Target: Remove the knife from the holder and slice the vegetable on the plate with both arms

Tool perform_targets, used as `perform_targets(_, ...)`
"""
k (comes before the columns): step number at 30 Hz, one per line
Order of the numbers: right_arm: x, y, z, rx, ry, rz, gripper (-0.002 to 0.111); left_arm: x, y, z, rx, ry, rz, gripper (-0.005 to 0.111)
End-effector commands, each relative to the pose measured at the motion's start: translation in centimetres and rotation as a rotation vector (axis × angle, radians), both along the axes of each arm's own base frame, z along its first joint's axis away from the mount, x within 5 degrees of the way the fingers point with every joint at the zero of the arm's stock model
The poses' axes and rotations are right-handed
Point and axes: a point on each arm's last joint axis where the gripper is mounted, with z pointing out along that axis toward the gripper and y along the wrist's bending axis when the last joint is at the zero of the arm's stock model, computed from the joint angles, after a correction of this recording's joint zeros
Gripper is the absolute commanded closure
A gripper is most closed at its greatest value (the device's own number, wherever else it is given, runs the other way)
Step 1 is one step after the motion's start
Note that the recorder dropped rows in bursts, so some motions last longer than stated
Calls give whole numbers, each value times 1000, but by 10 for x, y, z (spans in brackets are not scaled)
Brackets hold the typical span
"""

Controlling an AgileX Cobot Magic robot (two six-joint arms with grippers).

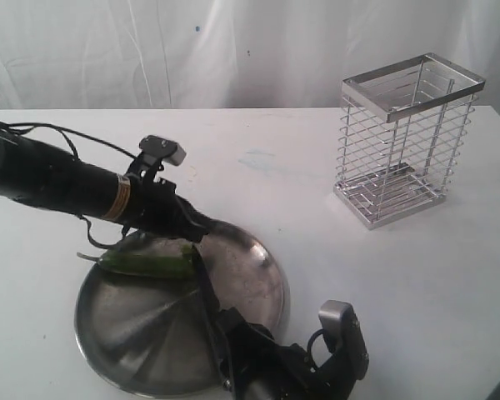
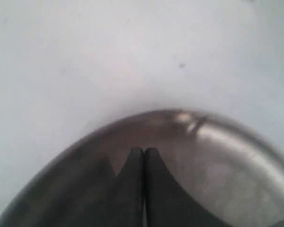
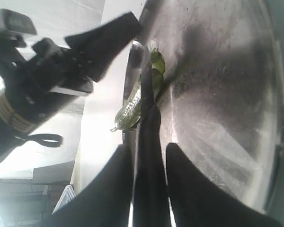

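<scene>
Slicing step. Left gripper (image 2: pixel 143 152), fingers together, sits at the end of the cucumber (image 1: pixel 146 264) on the plate (image 1: pixel 262 279). The right gripper (image 3: pixel 148 147) clamps the knife (image 3: pixel 149 127), blade across the cucumber (holder (image 1: pixel 408 142) already empty). Next, I judge, comes a steady downward press.

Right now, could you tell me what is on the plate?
The vegetable lies near the plate's rim, the knife across one end; anything beneath the blade is hidden.

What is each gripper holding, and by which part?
The right gripper holds the knife by its handle, clamped between its fingers. The left gripper is shut with nothing between its fingers.
</scene>
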Motion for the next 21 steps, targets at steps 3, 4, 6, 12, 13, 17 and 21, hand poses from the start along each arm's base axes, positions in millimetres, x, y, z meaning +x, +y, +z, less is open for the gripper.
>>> perform_targets(3,-4,-3,-11,1,87,15,108,-8,-8,56,-132,-97,-51,107)
perform_targets(4,-4,-2,-10,16,94,12,108,-10,-8,59,-133,-103,-61,107)
perform_targets(6,-5,-2,-10,43,108,14,108,-13,-8,65,-130,-102,-68,107)
perform_targets(12,-8,4,-6,151,140,42,108,-28,-3,65,-114,-71,-68,107)
perform_targets(13,-10,4,-6,172,156,38,108,-30,-2,65,-100,-79,-65,107)
perform_targets(17,-13,3,-7,229,195,-21,108,-38,6,77,-73,-141,3,107)
perform_targets(21,-14,3,-7,237,201,-24,108,-47,10,93,-70,-195,12,107)
